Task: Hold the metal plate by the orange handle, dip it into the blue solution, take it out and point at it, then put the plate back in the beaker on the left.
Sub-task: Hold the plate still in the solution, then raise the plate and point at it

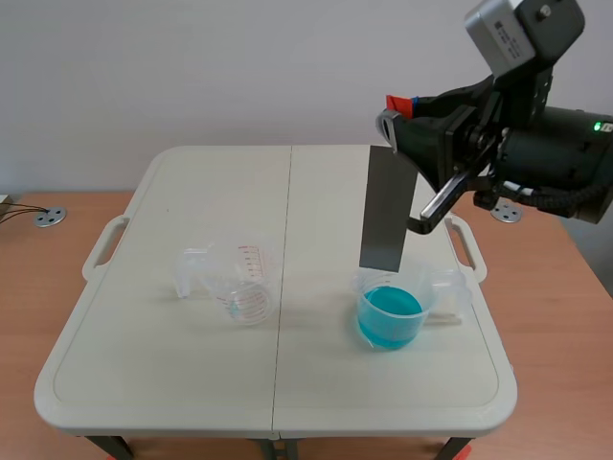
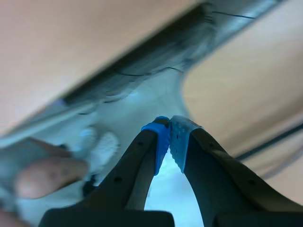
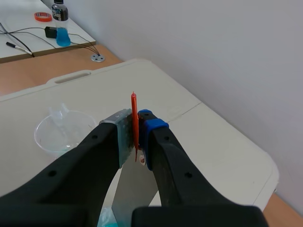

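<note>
The metal plate hangs over the blue solution
The right gripper clamps its top; an empty beaker stands well apart.

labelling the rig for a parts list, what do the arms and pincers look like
Both pincers have two thick black fingers with soft dotted tip pads: the left pincer shows one bright blue, one paler; the right pincer one blue, one grey-green. The right arm is black, with a grey camera box, a green light and ribbed black cable.

scene: front, high, whole table | left wrist: close, low | right wrist: level; shares table
</note>
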### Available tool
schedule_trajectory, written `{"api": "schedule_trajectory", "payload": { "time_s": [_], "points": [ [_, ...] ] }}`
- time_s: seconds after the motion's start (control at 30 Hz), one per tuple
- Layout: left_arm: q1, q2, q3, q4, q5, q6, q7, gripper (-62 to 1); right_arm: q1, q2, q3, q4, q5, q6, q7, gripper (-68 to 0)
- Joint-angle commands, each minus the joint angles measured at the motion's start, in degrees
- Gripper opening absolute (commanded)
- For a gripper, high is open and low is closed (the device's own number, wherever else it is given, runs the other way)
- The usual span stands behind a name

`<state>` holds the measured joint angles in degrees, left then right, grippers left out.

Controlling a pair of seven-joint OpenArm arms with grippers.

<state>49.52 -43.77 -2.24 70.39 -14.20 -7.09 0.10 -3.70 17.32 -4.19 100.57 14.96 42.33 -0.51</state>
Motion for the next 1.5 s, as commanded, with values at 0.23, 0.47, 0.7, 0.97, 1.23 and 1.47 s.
{"api": "schedule_trajectory", "payload": {
  "time_s": [0.23,0.47,0.7,0.97,1.23,1.47],
  "points": [
    [-2.62,-5.4,-11.56,1.01,-2.84,0.11,-8.31,-58.2,-3.23,0.61,1.29,6.25,0.87,0.39,0.24,-66.2],
    [-8.33,-6.8,-12.24,4.57,-2.99,-0.52,-8.26,-58.2,-5.7,0.61,3.82,12.37,0.92,0.39,0.22,-66.2],
    [-13.07,-6.75,-11.91,8.92,-3.1,-5.99,-8.26,-58.2,-6.14,0.61,4.28,16.65,0.9,0.39,-0.42,-66.2],
    [-21.97,-6.75,-6.51,12.35,-3.19,-15.96,-8.17,-58.2,-6.14,0.59,5.07,19.52,1.33,0.39,-0.42,-66.2],
    [-33.7,-5.81,7.74,12.61,-3.15,-16.92,-7.74,-58.2,-6.14,0.59,6.16,20.15,2.14,0.39,-0.42,-66.2],
    [-44.61,-0.37,18.75,12.61,-1.6,-16.9,-2.25,-58.2,-6.12,0.59,6.16,20.15,2.14,0.39,-0.42,-66.2]
  ]
}}
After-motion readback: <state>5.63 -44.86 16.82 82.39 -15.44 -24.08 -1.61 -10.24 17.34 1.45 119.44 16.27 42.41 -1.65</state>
